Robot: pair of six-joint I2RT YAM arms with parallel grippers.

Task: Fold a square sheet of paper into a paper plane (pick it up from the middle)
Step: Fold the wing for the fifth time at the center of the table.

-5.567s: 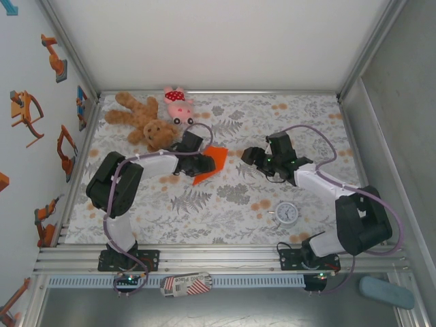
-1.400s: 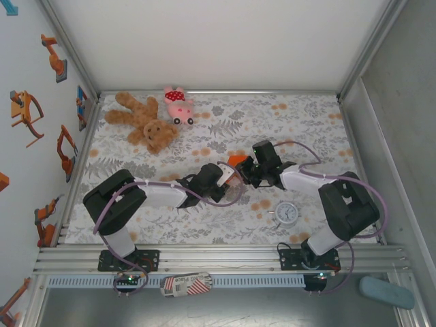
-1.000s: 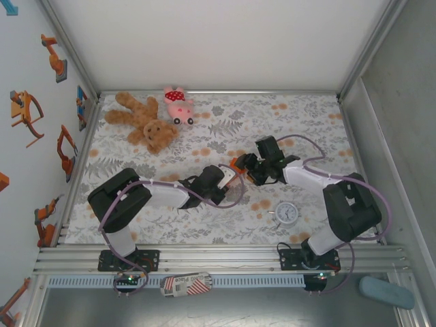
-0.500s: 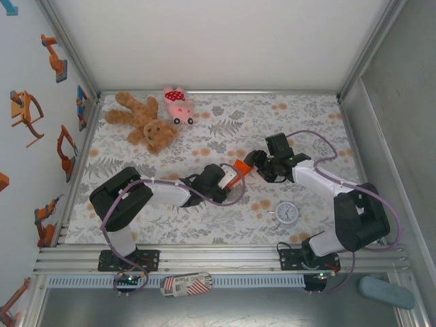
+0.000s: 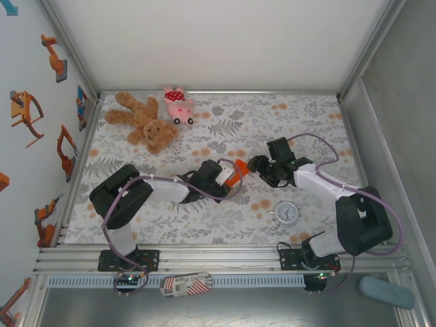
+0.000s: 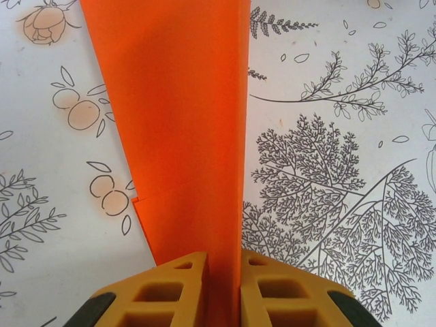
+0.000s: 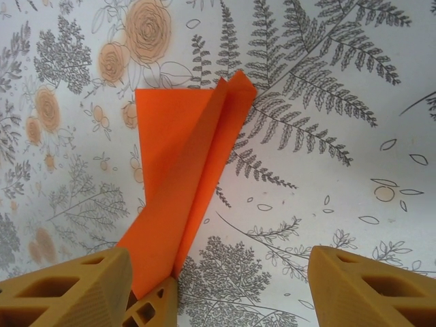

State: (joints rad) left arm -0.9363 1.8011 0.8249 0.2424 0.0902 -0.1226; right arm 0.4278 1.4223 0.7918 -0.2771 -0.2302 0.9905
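The left fingers are clamped on the left end of the folded orange paper, which stands on edge over the middle of the worktop between the 2 arms. The right fingers are spread wide just beside its free right end, gripping nothing. This looks like a re-grip or creasing step, so the right fingers should line up squarely over the centre fold before closing and land flat on the layers, since thin paper twists easily.

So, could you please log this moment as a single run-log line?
left end effector: shut on folded orange paper | right end effector: open, close to the paper, not gripping it
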